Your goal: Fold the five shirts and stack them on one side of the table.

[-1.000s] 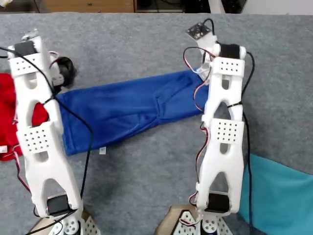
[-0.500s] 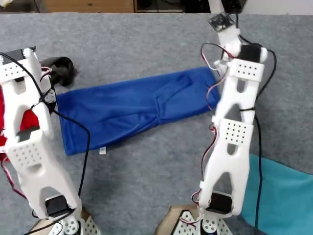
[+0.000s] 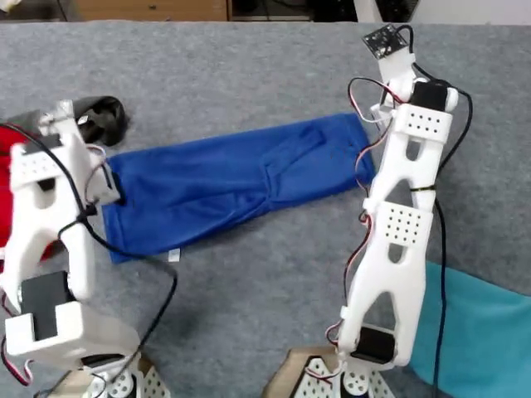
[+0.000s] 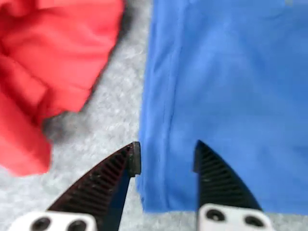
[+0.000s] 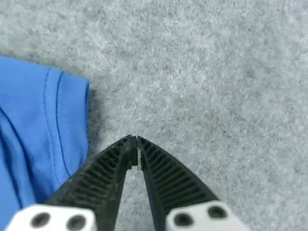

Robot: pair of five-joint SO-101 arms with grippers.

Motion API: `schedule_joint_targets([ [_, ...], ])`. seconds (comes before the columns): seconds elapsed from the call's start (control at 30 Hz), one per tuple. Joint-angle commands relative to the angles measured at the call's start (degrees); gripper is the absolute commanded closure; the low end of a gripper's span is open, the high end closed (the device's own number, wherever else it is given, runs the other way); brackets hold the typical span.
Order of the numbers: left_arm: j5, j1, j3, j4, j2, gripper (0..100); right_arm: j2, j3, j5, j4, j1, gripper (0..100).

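A blue shirt (image 3: 232, 178), folded into a long strip, lies across the middle of the grey table. My left gripper (image 4: 166, 156) is open just above its left end, and the shirt's side edge (image 4: 159, 120) runs between the fingertips. A crumpled red shirt (image 4: 53, 57) lies beside that end, at the table's far left (image 3: 10, 170). My right gripper (image 5: 134, 143) is shut with nothing in it, over bare felt just off the blue shirt's right corner (image 5: 57, 110). The right arm (image 3: 415, 133) stands past the strip's right end.
A teal shirt (image 3: 481, 332) lies at the front right corner. A dark bundle (image 3: 104, 116) sits at the back left, behind the blue strip. Grey felt (image 3: 249, 66) lies bare along the back and in front of the strip.
The left arm drew toward the front and swung onto the blue shirt's left end. The right arm shifted right and back, off the shirt's right end.
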Motion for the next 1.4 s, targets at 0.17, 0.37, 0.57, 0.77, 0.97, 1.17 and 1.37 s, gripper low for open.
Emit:
schedule_joint_targets([
  [0.17, 3.25, 0.53, 0.26, -7.3, 7.6, 76, -0.57, -1.8, -0.35, -1.58, 0.75, 99.4],
  [0.37, 7.3, 0.53, -5.45, -7.03, 14.73, 77, -0.57, -2.07, -0.35, -1.49, 0.75, 99.4],
  [0.57, 6.95, 0.88, -5.8, -6.95, 15.34, 87, -0.57, -1.98, -0.35, -1.58, 0.75, 99.4],
  [0.77, 3.69, 0.97, -6.33, -4.4, 15.25, 88, -0.57, -1.8, -0.35, -1.67, 0.75, 99.4],
  [0.97, 1.32, 1.05, -6.33, -3.69, 15.25, 88, -0.57, -1.8, -0.35, -1.67, 0.75, 99.4],
  [1.17, 1.14, 6.51, -8.09, -2.55, 15.25, 90, -0.84, -2.24, -0.88, -1.67, 1.71, 99.4],
  [1.37, 1.32, 14.33, -18.55, 4.31, 15.25, 98, -0.66, -4.0, -7.56, -6.24, 8.04, 99.4],
])
